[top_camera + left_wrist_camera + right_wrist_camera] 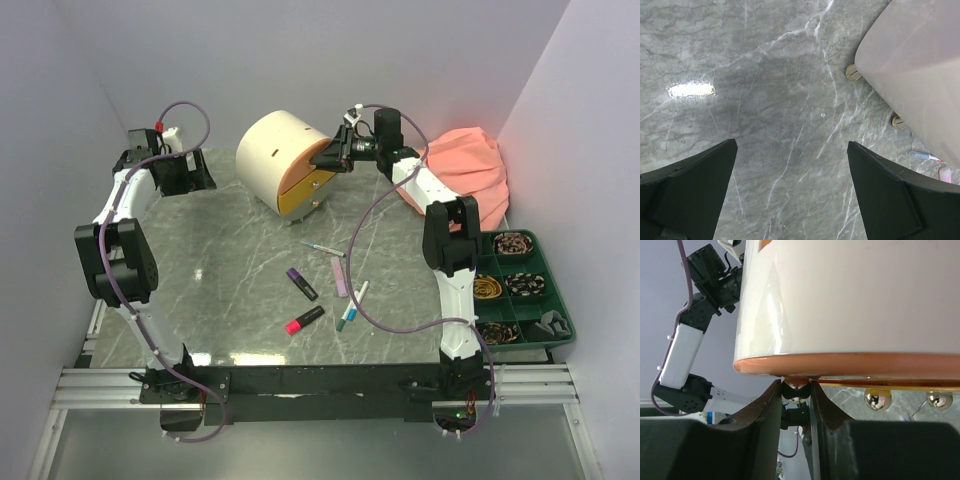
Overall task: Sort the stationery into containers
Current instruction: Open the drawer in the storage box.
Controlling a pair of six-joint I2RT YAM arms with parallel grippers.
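The cream drum cabinet (275, 150) lies on its side at the back of the table, its peach-orange drawer (322, 156) above the yellow drawer (303, 192). My right gripper (339, 154) is at the peach drawer's front. In the right wrist view, both fingers press the shiny knob (796, 393) under the peach drawer's rim (855, 363). Loose stationery lies mid-table: a thin white pen (322, 246), a purple highlighter (301, 283), a lilac marker (340, 277), a blue-capped pen (352, 305) and a pink-black highlighter (305, 320). My left gripper (193, 175) hangs open over bare marble (790, 100), left of the cabinet.
A dark green compartment tray (548, 300) holding coiled items stands at the right edge. A pink cloth (468, 172) is heaped behind it. Two more knobs (877, 399) sit on the yellow drawer (900, 385) and the grey drawer below it. The cabinet's small feet (853, 73) show in the left wrist view.
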